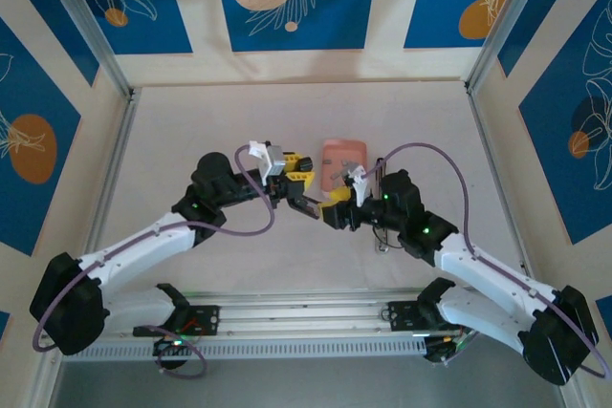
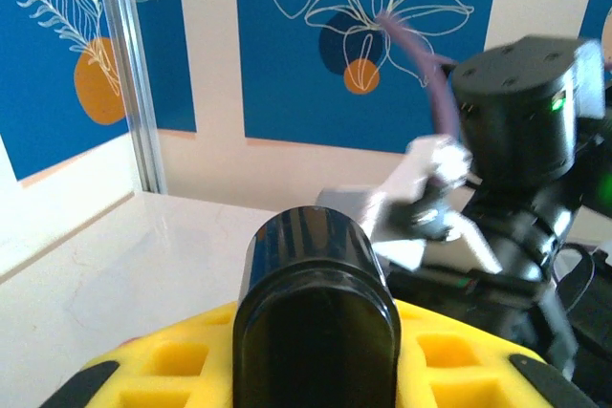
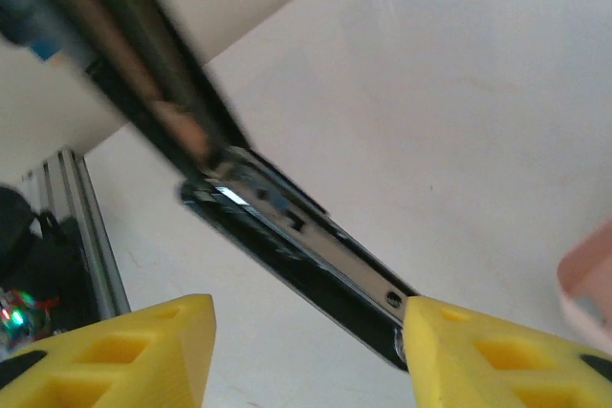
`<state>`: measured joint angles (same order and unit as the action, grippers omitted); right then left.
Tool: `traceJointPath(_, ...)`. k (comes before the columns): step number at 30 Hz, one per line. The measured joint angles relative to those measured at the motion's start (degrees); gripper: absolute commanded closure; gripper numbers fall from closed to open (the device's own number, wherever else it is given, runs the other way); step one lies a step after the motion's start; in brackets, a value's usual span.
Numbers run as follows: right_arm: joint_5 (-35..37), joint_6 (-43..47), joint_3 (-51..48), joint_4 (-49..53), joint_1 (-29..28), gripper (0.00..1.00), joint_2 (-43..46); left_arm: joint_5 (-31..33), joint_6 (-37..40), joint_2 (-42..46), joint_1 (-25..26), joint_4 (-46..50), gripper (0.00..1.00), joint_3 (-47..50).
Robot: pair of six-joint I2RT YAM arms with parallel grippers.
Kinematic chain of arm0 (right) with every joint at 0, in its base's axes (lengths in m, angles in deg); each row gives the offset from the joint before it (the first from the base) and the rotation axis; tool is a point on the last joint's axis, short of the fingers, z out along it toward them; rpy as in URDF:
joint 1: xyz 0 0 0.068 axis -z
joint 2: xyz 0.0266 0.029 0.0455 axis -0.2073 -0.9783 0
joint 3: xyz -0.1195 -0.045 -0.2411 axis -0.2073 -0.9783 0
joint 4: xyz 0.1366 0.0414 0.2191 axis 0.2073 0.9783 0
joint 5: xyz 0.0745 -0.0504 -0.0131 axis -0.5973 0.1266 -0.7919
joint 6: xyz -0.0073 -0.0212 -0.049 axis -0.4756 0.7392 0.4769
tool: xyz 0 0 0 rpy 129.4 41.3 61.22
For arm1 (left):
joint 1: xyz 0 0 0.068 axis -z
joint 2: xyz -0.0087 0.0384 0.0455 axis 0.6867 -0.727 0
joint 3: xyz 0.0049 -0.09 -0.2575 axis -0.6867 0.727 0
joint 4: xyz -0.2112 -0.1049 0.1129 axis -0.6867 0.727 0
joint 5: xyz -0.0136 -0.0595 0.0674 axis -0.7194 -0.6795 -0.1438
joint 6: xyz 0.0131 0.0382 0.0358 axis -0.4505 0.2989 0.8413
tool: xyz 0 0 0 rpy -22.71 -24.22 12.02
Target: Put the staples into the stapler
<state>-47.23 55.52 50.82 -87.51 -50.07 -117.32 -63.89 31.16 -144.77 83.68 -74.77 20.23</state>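
From the overhead camera, I see both arms meeting over the middle of the counter (image 1: pixel 287 112). The left end effector (image 1: pixel 290 186) is clamped on a black stapler (image 1: pixel 304 204), held off the surface and angled down toward the right arm. The right end effector (image 1: pixel 335 215) sits at the stapler's far tip, just in front of the pink tray (image 1: pixel 346 148) that lies flat behind it. A long black-and-silver object rests on the counter under the right forearm.

On the left wrist camera, the stapler's rounded black end (image 2: pixel 316 303) rises between the yellow fingers (image 2: pixel 172 375) of the left end effector (image 2: pixel 316 384), which are pressed against it on both sides. The right arm (image 2: pixel 521 131) stands close behind, a green light on its dark housing.

On the right wrist camera, the right end effector (image 3: pixel 308 320) is spread wide and holds nothing. The stapler (image 3: pixel 306 246) runs slantwise above the gap, its shiny metal channel laid bare, its dark tip touching or just beside the right-hand yellow finger (image 3: pixel 497 360). A corner of the pink tray (image 3: pixel 588 284) shows at the edge, with the pale counter (image 3: pixel 430 93) beyond
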Motion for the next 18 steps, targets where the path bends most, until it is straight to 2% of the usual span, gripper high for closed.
traceJointPath(4,-4.0,11.4,0.0,0.3,0.5,0.37,1.9,-2.4,-0.3,-2.4,0.0,-0.9,0.98,0.0)
traceJointPath(9,-10.0,20.8,0.5,2.1,1.9,0.36,0.7,-6.3,-3.6,-6.5,0.0,-6.7,0.97,0.0)
traceJointPath(18,-18.8,23.9,1.4,-0.5,6.8,0.36,-2.7,-10.9,-9.9,-12.4,0.0,-16.9,0.96,-1.1)
